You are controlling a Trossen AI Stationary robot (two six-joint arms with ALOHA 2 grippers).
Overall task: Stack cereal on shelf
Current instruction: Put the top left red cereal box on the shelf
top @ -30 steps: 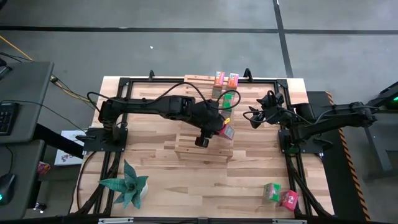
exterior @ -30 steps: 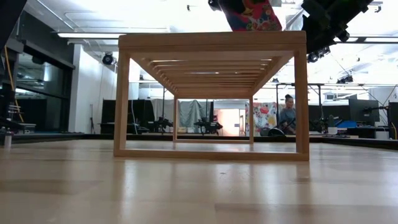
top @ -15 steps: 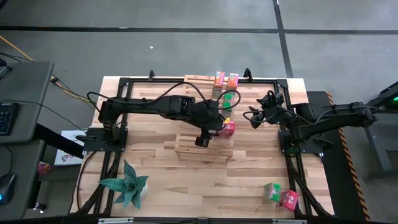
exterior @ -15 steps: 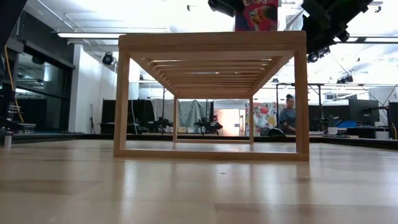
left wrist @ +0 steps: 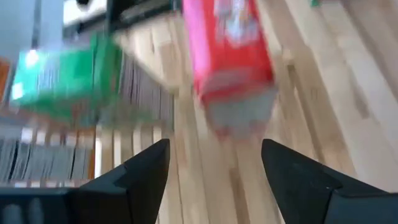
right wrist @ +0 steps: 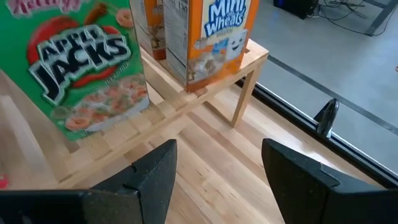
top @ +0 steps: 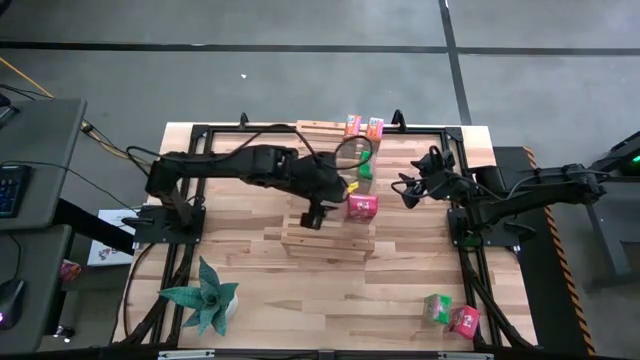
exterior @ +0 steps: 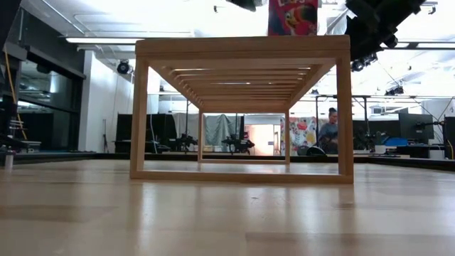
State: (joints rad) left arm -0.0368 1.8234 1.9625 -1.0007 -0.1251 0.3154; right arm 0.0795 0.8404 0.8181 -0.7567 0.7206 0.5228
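A red cereal box (top: 361,207) stands upright on its bottom on the shelf's (top: 300,240) near tier, and shows atop the shelf (exterior: 242,47) as the red box (exterior: 293,17) in the low view. My left gripper (top: 338,196) is open just left of it, touching nothing; its wrist view shows the red box (left wrist: 233,56) beyond the open gripper (left wrist: 214,168). A green box (top: 366,163) stands a tier farther back, two orange boxes (top: 363,126) on the far tier. My right gripper (top: 408,190) waits open at the shelf's right, facing the green box (right wrist: 87,74) and an orange box (right wrist: 211,31).
A green box (top: 436,308) and a red box (top: 464,320) lie on the table near its front right corner. A teal spiky plant (top: 205,295) stands at the front left. A person (exterior: 329,131) sits in the room beyond the table.
The red box, held tilted above the shelf a second ago, has been set upright on the near tier. My left gripper has let go of it and drawn back toward the table's left edge and up. The box stays standing.
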